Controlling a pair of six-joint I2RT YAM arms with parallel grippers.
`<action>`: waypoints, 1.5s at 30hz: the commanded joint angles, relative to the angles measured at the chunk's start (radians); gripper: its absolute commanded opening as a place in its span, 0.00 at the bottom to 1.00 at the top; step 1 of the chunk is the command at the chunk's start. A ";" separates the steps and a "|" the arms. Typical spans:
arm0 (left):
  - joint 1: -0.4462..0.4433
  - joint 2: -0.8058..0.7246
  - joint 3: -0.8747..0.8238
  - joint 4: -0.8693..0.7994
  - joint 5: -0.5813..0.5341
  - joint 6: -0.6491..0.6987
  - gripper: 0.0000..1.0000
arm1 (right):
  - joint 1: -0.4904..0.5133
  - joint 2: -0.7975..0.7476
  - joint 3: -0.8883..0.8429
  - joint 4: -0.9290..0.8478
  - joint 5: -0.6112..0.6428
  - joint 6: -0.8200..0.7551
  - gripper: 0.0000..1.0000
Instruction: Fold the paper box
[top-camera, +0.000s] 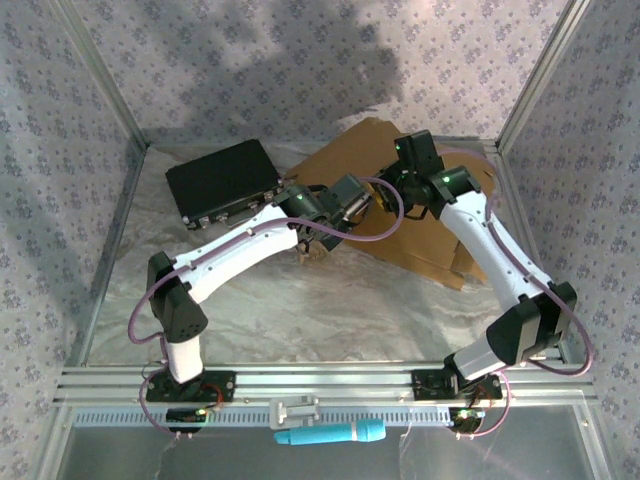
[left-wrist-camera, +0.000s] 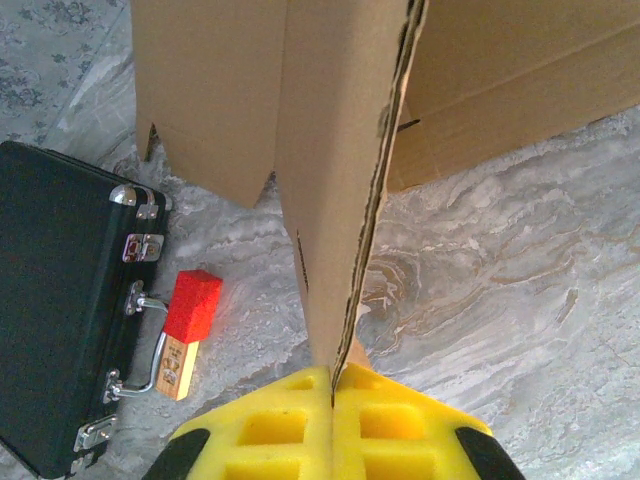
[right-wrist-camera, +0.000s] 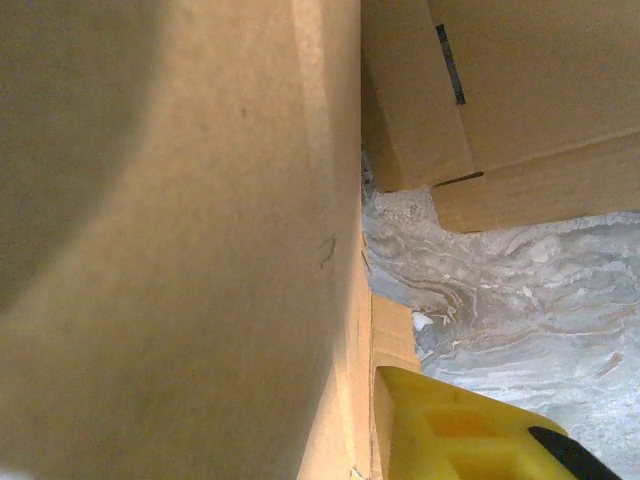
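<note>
The paper box (top-camera: 350, 150) is brown cardboard, lying partly flattened at the back right of the table. My left gripper (top-camera: 362, 203) reaches its left side. In the left wrist view the yellow fingers (left-wrist-camera: 290, 425) are shut on the bottom edge of an upright cardboard flap (left-wrist-camera: 335, 200). My right gripper (top-camera: 408, 172) is over the box's top. In the right wrist view a cardboard panel (right-wrist-camera: 180, 250) stands between the jaws. One yellow finger (right-wrist-camera: 450, 430) lies close beside its edge, and the panel hides the other finger.
A black latched case (top-camera: 222, 180) lies at the back left, close to the box (left-wrist-camera: 60, 300). A red and wood block (left-wrist-camera: 193, 303) lies by its handle. Metal frame rails and patterned walls enclose the marbled table (top-camera: 300, 310).
</note>
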 joint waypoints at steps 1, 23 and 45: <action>-0.001 0.006 0.042 -0.011 -0.019 0.011 0.00 | 0.011 0.013 0.042 0.000 0.017 0.014 0.29; -0.002 0.012 0.072 -0.025 -0.041 -0.006 0.04 | 0.012 0.009 0.056 -0.028 0.032 0.010 0.00; 0.512 -0.550 0.007 0.194 0.133 -0.554 0.90 | 0.186 -0.041 0.566 -0.198 0.320 0.319 0.00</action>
